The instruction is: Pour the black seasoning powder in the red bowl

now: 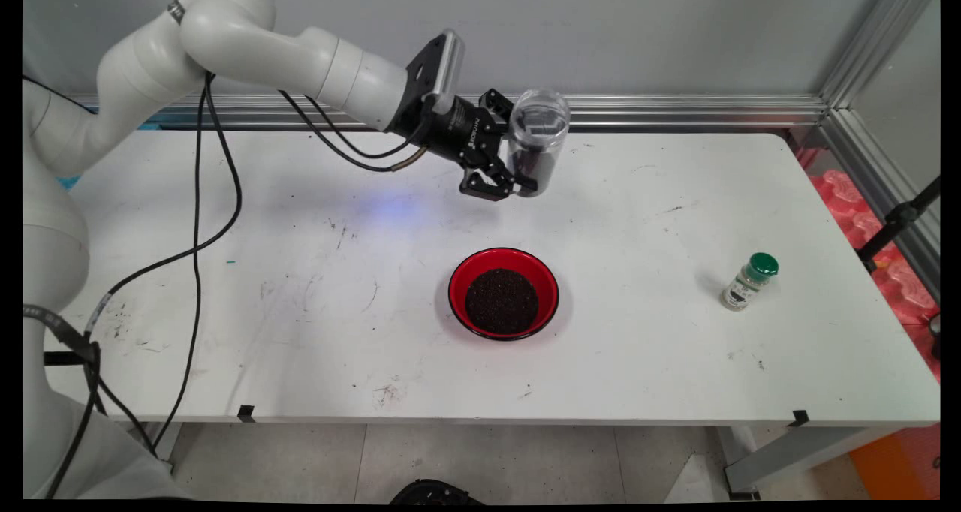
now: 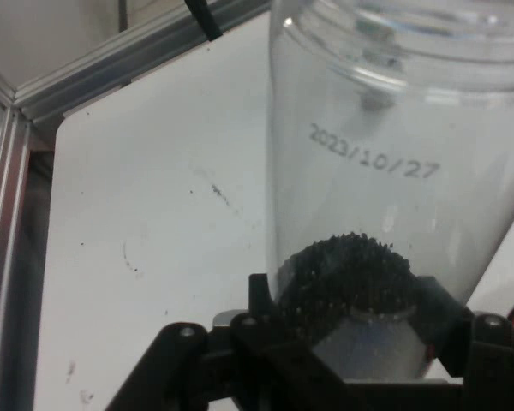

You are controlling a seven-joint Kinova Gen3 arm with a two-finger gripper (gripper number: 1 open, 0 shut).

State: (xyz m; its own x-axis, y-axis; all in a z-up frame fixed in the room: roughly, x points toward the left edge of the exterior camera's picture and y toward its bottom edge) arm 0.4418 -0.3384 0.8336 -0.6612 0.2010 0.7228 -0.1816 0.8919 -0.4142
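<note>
Overhead, claw (image 1: 525, 176) gripping clear jar (image 1: 534, 140), red bowl (image 1: 504, 293) below, spice bottle (image 1: 748, 281) far right

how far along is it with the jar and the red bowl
Not done yet, though the red bowl holds a mound of dark grains. In hand: the gripper holds the clear jar raised above the table, lidless; a thick heap of dark grains lies at its bottom. Left: the jar isn't set down. The green-capped bottle stands apart, untouched.

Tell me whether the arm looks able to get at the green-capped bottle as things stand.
Probably not yet: the hand is shut on a clear jar holding some dark grains. The green-capped bottle stands alone at the table's right, nothing around it, well right of the red bowl.
</note>
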